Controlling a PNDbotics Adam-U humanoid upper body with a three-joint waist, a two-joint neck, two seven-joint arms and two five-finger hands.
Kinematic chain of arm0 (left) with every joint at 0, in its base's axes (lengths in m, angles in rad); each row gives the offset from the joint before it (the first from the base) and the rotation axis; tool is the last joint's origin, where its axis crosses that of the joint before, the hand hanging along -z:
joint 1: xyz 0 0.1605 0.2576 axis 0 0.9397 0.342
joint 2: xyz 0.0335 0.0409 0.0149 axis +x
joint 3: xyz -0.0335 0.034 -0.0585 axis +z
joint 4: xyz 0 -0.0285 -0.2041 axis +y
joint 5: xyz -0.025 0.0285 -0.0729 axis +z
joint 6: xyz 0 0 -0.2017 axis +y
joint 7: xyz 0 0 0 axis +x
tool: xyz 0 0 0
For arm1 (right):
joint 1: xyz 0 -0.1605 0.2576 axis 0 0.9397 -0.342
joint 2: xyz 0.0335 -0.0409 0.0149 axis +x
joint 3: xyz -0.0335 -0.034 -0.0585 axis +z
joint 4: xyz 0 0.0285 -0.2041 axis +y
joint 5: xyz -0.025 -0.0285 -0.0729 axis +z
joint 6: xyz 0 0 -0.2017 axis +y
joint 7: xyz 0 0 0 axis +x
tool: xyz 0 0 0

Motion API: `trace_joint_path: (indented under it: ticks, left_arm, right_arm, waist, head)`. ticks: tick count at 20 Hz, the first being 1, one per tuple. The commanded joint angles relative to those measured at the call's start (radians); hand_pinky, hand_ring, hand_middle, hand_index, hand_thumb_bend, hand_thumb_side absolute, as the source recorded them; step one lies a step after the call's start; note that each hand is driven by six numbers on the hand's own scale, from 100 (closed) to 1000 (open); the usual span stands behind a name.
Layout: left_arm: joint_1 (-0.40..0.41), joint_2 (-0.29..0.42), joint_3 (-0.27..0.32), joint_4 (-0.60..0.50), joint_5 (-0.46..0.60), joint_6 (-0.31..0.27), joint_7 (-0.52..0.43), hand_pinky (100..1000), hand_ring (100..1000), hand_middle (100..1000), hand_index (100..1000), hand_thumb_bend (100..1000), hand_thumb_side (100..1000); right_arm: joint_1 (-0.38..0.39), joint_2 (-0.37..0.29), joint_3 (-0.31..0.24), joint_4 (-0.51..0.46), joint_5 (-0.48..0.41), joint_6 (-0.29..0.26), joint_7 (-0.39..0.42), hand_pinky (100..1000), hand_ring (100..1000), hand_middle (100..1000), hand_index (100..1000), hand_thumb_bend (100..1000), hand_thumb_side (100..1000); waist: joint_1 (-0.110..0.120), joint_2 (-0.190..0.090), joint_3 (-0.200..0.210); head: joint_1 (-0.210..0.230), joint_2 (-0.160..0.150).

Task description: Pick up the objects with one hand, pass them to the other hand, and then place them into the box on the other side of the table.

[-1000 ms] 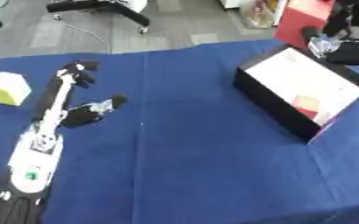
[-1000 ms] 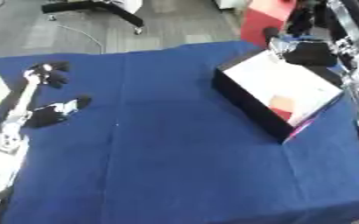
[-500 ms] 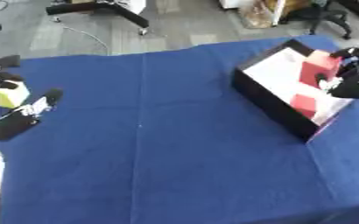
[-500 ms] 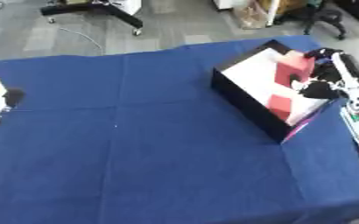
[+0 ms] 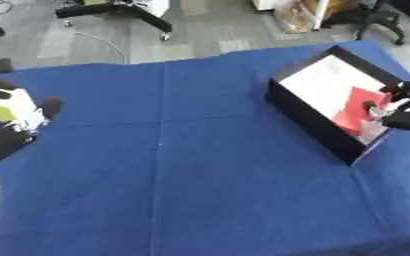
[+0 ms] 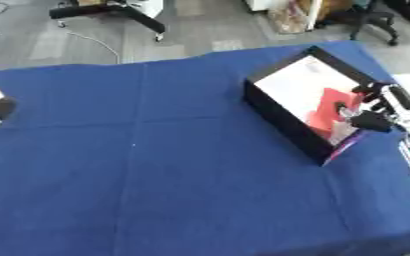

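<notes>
- Your left hand sits at the far left edge of the blue-clothed desk, its fingers open round a pale yellow block. It is about to grip the block there because this is the pick-up side; the box lies across the desk, so the block has to be passed over first.
- The middle of the desk between the two hands is where a handover would need to happen, and both hands are well apart from it now.
- The black open-topped box with a white floor stands on the right side, tilted askew to the desk edge, its open top facing up to receive drops.
- A red block is in the box near its right-hand wall.
- Your right hand is at that wall, dark fingers touching or just beside the red block. You cannot tell from here whether it grips or has let go.
</notes>
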State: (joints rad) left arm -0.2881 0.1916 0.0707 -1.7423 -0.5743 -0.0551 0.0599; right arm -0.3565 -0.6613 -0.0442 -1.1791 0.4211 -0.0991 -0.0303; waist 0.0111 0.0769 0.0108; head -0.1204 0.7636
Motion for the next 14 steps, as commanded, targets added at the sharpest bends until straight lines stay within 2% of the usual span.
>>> trace_joint_path:
  ticks: [1,7,14]
  left_arm:
    - [-0.005,0.007,0.008,-0.022,-0.008,0.004,-0.001,634,631,709,824,758,670]
    - [0.0,0.005,0.01,-0.017,-0.012,0.006,-0.004,634,631,709,825,756,673]
    - [0.002,0.008,0.019,-0.006,-0.034,0.011,-0.004,635,633,710,825,754,672]
  right_arm:
    - [-0.015,-0.029,-0.024,-0.068,0.029,-0.025,-0.047,768,857,931,966,540,597]
    - [-0.03,-0.039,-0.056,-0.275,0.085,-0.034,-0.08,832,903,969,1000,591,618]
    - [-0.043,-0.019,-0.067,-0.521,0.263,-0.013,-0.065,877,921,983,1000,580,568]
  waist:
    - [0.011,-0.014,-0.002]
    - [0.01,-0.016,-0.003]
    - [0.01,-0.019,-0.005]
  head:
    - [0.005,0.003]
    - [0.005,0.004]
    - [0.011,0.001]
